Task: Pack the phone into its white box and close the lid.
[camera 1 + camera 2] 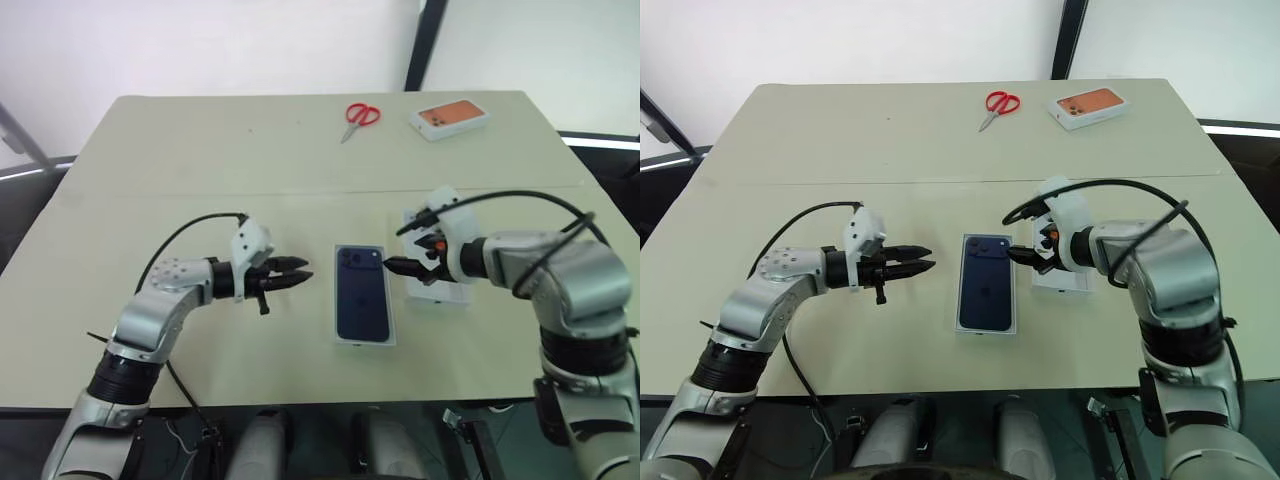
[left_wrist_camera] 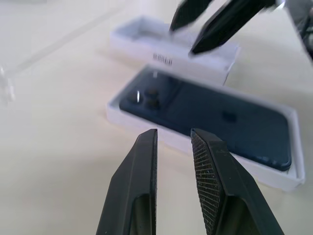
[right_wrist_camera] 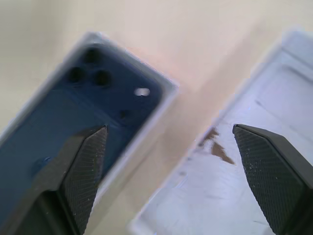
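With the phone (image 1: 361, 293) lying in the white box (image 1: 364, 341), I had my right gripper (image 3: 168, 161) spread wide above the lid (image 1: 443, 289), which needed lifting next, the left gripper (image 1: 300, 273) nearly closed and empty.

Red-handled scissors (image 1: 360, 117) are lying near the far edge of the beige table (image 1: 200, 160), blades pointing toward the near left. Just to their right, well apart from them, 1 small white box with an orange phone picture (image 1: 449, 118) is sitting flat, slightly angled.
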Motion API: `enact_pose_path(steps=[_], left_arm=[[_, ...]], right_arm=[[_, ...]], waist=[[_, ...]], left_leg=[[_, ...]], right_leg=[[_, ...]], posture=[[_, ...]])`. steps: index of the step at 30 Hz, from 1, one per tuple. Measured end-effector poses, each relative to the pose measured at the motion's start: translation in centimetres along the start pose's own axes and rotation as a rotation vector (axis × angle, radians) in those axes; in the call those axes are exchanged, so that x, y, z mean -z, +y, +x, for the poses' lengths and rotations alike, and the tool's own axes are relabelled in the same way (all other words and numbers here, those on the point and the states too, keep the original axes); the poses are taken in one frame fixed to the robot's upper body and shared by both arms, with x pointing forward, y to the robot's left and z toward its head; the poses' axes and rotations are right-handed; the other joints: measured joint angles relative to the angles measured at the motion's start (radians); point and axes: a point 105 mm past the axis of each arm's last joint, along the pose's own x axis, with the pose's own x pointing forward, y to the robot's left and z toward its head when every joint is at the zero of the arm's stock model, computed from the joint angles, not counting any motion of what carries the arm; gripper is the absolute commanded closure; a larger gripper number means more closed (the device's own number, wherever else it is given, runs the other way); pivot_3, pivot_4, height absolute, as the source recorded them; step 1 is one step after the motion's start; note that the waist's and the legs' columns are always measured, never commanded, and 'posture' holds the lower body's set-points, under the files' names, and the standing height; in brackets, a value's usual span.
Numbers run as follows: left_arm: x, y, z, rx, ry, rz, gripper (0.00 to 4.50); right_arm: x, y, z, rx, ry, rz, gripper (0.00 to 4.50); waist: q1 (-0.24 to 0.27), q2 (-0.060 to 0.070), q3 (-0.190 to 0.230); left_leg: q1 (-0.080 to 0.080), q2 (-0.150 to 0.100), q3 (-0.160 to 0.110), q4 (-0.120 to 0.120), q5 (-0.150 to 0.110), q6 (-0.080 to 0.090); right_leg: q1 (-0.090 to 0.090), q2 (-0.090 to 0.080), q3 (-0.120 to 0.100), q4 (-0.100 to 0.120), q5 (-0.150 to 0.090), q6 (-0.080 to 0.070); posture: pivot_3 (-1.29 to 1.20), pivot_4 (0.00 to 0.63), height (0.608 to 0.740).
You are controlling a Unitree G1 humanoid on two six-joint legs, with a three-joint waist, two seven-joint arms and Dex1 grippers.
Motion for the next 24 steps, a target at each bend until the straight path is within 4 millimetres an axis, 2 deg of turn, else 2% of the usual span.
enact_pose_path(steps=[3,8,12,17,20,24], left_arm=[[0.0,-0.6,-0.2,0.048,-0.014,-0.001,3.37],[0.3,-0.8,-0.3,0.048,-0.011,0.004,3.37],[0.9,-1.0,-0.4,0.028,-0.006,-0.006,3.37],[0.7,-1.1,-0.3,0.019,-0.01,0.004,3.37],[0.7,-1.0,-0.3,0.011,-0.01,0.005,3.37],[0.7,-1.0,-0.2,0.008,-0.014,0.003,3.37]], right_arm=[[-0.4,-1.4,0.6,0.05,0.037,0.062,0.21],[-0.5,-2.2,1.3,0.075,0.075,0.114,0.21],[0.2,-1.7,2.1,0.046,0.125,0.117,0.21],[0.5,-0.8,2.5,0.02,0.148,0.094,0.21],[0.5,-0.8,2.5,0.027,0.151,0.095,1.07],[0.6,-0.6,2.6,0.019,0.155,0.101,3.05]], waist=[[-0.006,0.0,0.0],[-0.009,0.0,0.0],[-0.01,0.0,0.0],[-0.01,0.0,0.0],[-0.009,0.0,0.0],[-0.009,0.0,0.0]], left_leg=[[0.0,0.0,0.0,0.0,0.0,0.0],[0.0,0.001,0.0,-0.001,0.0,0.0],[0.0,0.001,0.001,-0.001,0.0,0.0],[0.0,0.001,0.001,0.0,0.0,0.001],[0.0,0.001,0.001,-0.001,0.0,0.001],[0.0,0.001,0.001,-0.001,0.0,0.001]], right_leg=[[0.0,0.001,0.0,0.0,0.0,0.0],[-0.001,0.002,0.0,0.001,0.0,0.0],[-0.001,0.002,0.0,0.001,0.0,0.0],[-0.001,0.002,0.0,0.001,0.0,0.0],[-0.001,0.002,0.0,0.001,0.0,0.0],[-0.001,0.002,0.0,0.001,0.0,0.0]], posture=[[0.0,0.15,0.74],[0.0,0.15,0.74],[0.0,0.15,0.74],[0.0,0.15,0.74],[0.0,0.15,0.74],[0.0,0.15,0.74]])
